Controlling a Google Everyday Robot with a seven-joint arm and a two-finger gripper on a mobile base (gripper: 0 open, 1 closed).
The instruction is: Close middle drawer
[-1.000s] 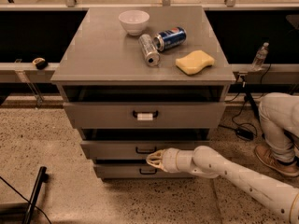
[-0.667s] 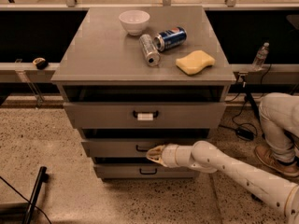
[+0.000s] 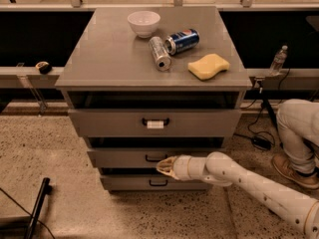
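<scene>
**While the middle drawer (image 3: pixel 119 158) shows a dark gap above it, the gripper (image 3: pixel 160 166) sits at its front**

As the single camera view looks down on the grey cabinet (image 3: pixel 99 59) from the front, the middle drawer shows as the second of three fronts. It is wide, flat and grey, with a small plain black handle (image 3: pixel 155 158) at its centre. A dark strip of shadow lies between its upper edge and the drawer above.

That top drawer (image 3: pixel 109 123) has a black handle bearing a white tag. The lowest drawer (image 3: pixel 124 182) has a plain handle like the middle one.

The gripper comes in from the right on a pale arm (image 3: pixel 249 183). Its tip is just below and beside the middle drawer's handle, at the lower edge of that front. Its fingers are drawn together into a blunt point, with nothing between them. Whether the tip touches the front is not clear.

On the cabinet top stand a white bowl (image 3: pixel 143 23), a silver can (image 3: pixel 160 53) on its side, a blue can (image 3: pixel 182 41) on its side and a yellow sponge (image 3: pixel 208 66).
</scene>
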